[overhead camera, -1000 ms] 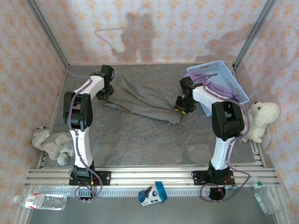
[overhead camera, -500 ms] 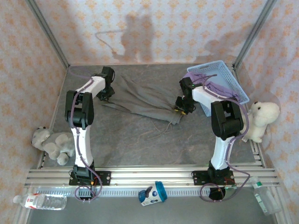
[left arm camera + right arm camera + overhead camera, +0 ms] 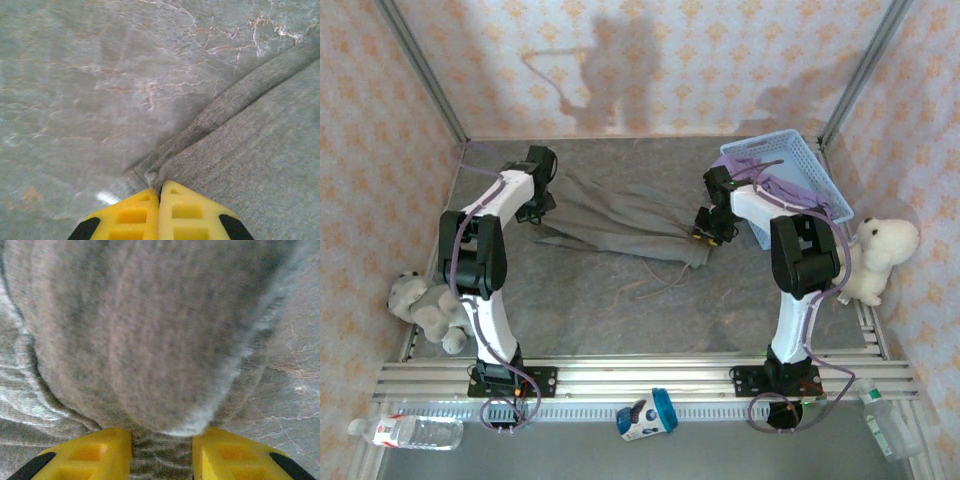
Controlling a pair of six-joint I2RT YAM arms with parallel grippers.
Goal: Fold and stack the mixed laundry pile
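The grey-olive garment (image 3: 620,212) lies spread across the back of the table between my two grippers. My left gripper (image 3: 534,203) holds its left end; in the left wrist view the yellow fingers (image 3: 130,217) are pressed together, with a fold of the grey garment (image 3: 250,150) pinched at the left gripper (image 3: 160,192). My right gripper (image 3: 706,228) is at the garment's right end. There the right gripper (image 3: 162,440) has a thick ribbed bunch of grey cloth (image 3: 150,330) between its fingers. The lavender T-shirt (image 3: 772,178) lies in and over the basket.
The light blue basket (image 3: 817,167) stands at the back right, close behind my right arm. A white plush toy (image 3: 880,250) sits at the right edge, a grey one (image 3: 425,305) at the left. Bottles (image 3: 410,432) and a cup (image 3: 647,415) lie beyond the front rail.
My left arm has moved a little toward the front, and its gripper has closed on the garment's left end. The right gripper has stayed at the right end.
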